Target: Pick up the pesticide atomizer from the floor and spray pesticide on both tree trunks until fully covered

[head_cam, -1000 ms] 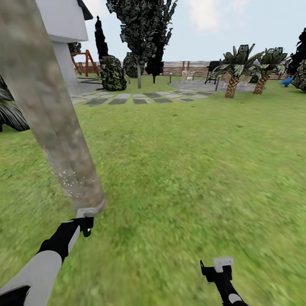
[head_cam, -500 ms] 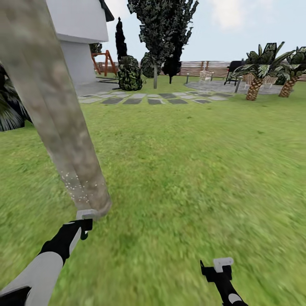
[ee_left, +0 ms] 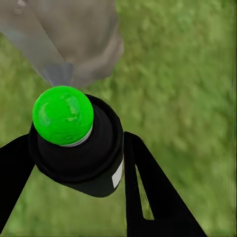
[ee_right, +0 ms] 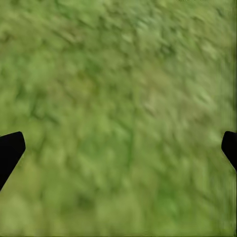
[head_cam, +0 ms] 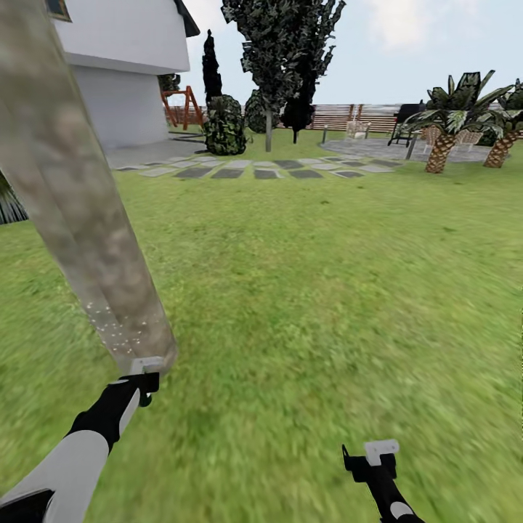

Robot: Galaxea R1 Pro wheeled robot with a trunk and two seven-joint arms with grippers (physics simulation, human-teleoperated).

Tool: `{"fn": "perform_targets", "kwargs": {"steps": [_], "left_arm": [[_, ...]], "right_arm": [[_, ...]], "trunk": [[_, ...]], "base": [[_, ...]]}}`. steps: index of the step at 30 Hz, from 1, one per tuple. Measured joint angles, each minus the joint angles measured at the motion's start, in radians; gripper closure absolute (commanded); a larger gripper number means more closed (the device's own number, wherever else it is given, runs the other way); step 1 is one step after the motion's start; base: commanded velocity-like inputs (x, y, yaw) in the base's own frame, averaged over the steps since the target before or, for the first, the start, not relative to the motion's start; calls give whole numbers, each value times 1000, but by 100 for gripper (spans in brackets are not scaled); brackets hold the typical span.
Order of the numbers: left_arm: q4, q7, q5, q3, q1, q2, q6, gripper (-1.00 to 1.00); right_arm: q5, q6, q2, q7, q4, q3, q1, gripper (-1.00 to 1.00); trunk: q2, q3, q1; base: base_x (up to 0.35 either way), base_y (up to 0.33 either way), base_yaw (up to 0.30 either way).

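- Left gripper [head_cam: 147,390]: at the near left, just beside the foot of the tree trunk [head_cam: 80,196]; in the left wrist view its two black fingers [ee_left: 148,187] pinch the pesticide atomizer [ee_left: 81,148] from either side.
- Pesticide atomizer: a small black bottle whose cap reads bright green in the left wrist view, held between the left fingers and pointed toward the trunk base [ee_left: 74,39].
- Tree trunk: a mottled beige-grey, branchless column that leans from the upper left down to the lawn [head_cam: 327,290]; a scatter of fine white specks [head_cam: 116,327] lies on its lowest part, just above the left gripper.
- Right gripper [head_cam: 378,461]: low at the near right, over open grass and well apart from the trunk; in the right wrist view its fingertips [ee_right: 10,150] sit at opposite edges, spread wide with only grass between.
- Far ground: a row of flat grey stepping stones [head_cam: 240,173] crosses the lawn; a white house [head_cam: 123,65] stands at far left.
- Far right: two short palms [head_cam: 447,123] beside a stone paving [head_cam: 378,149], with a slatted wooden fence [head_cam: 363,116] behind.
- Far centre: a second tree [head_cam: 280,51] with a slim trunk and dark crown.
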Motion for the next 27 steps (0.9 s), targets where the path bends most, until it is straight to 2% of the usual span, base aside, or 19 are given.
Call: {"fn": "perform_targets", "kwargs": {"steps": [16,27], "left_arm": [[0,3,1,0,0,0,1,100],[2,3,2,0,0,-2,1,100]], "right_arm": [[0,0,2,0,1,0,0,-100],[0,0,1,0,1,0,0,-100]], "trunk": [[0,0,0],[0,0,0]], "base": [[36,-273,251],[179,-246,33]]}}
